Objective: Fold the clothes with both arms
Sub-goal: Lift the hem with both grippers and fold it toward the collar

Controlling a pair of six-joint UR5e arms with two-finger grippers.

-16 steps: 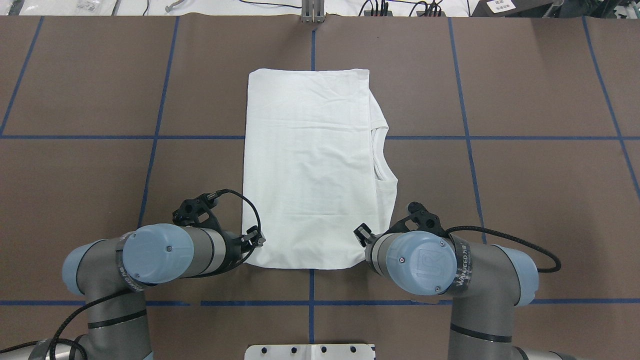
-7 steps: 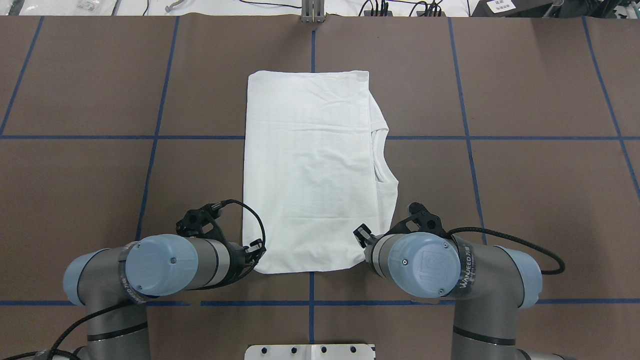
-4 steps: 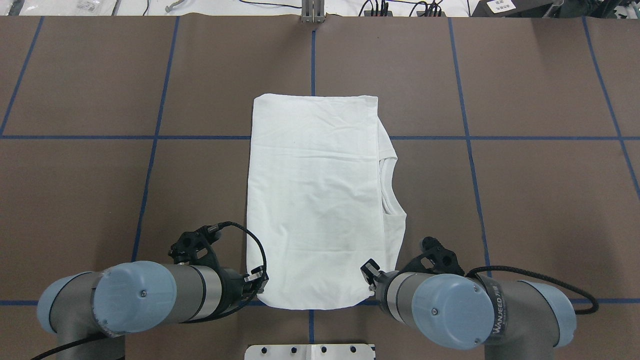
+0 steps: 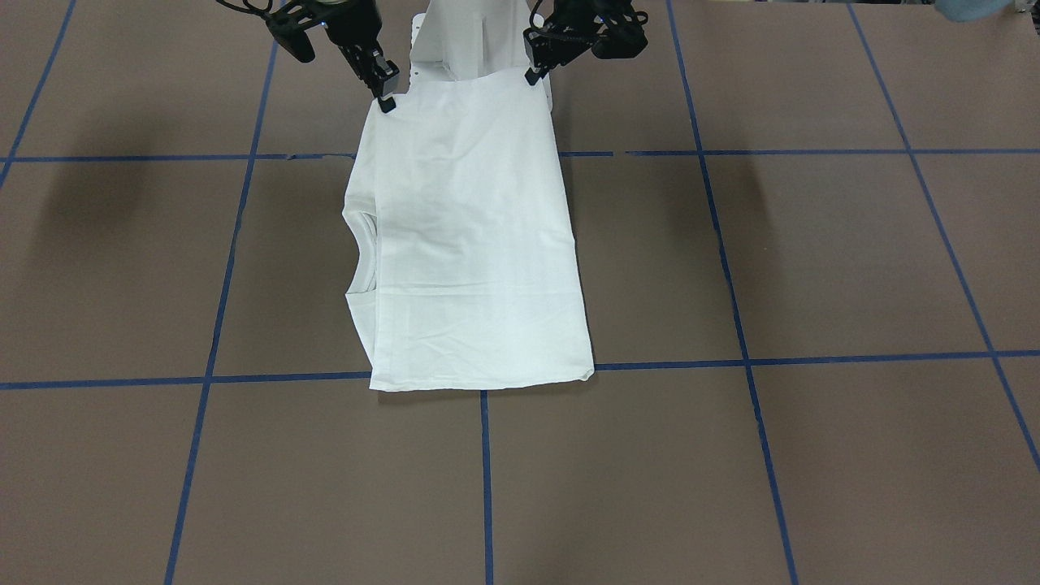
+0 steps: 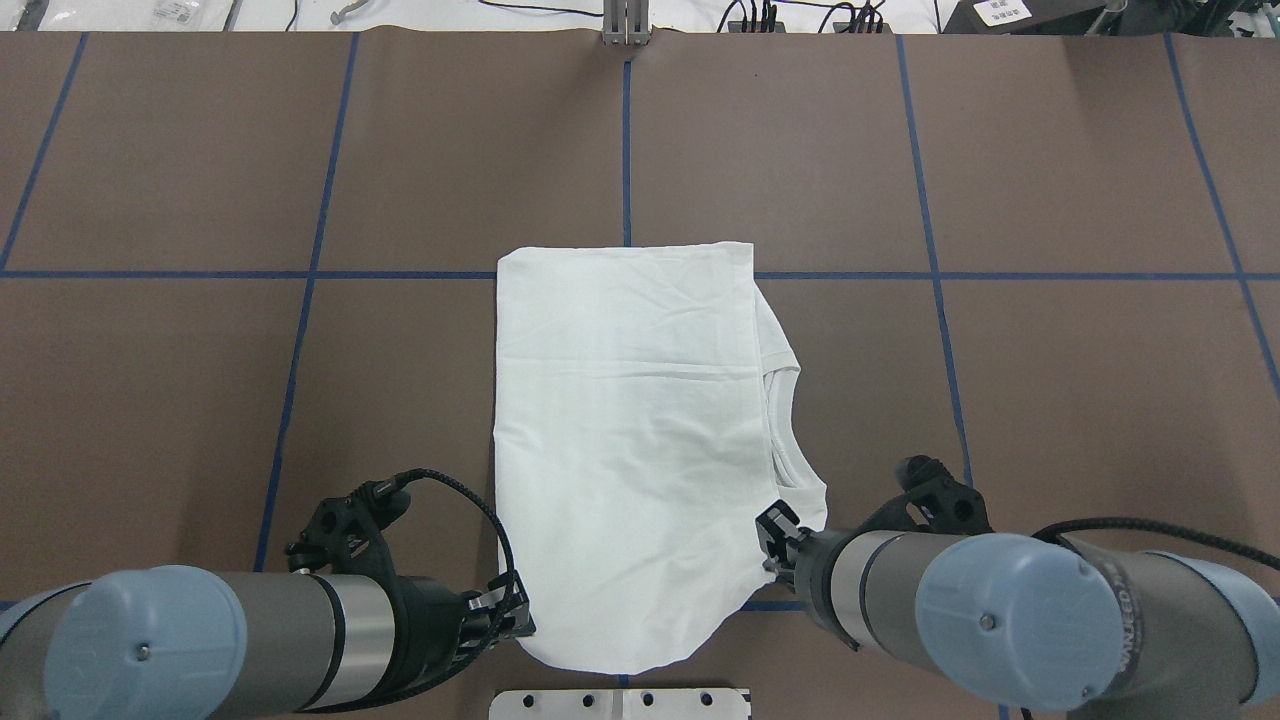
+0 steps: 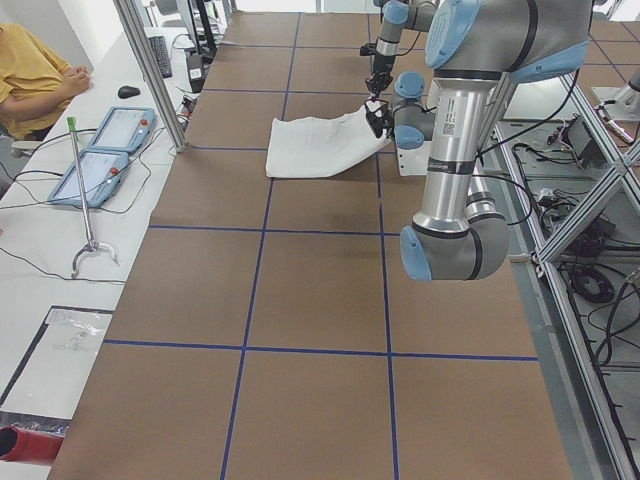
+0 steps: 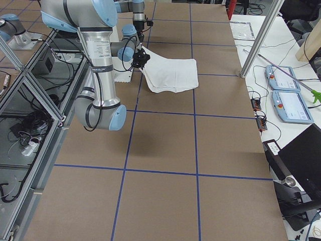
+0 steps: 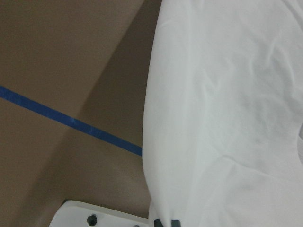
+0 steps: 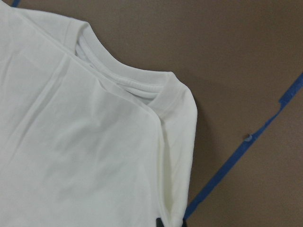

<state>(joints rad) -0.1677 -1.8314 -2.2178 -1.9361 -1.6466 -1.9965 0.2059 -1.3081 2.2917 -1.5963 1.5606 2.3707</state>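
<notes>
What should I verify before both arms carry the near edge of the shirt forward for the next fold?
1. Left gripper pinching the shirt at its near corner: ok, the corner is raised off the table.
2. Right gripper pinching the other near corner: ok.
3. Far hem flat on the table: ok, it lies close along a blue tape line.
4. Near edge straight between the grippers: not ok, it bows in a curve.
5. Layers aligned: not ok, the collar side sticks out past the top layer on the robot's right.
6. Near edge free of the white base plate: cannot tell.
</notes>
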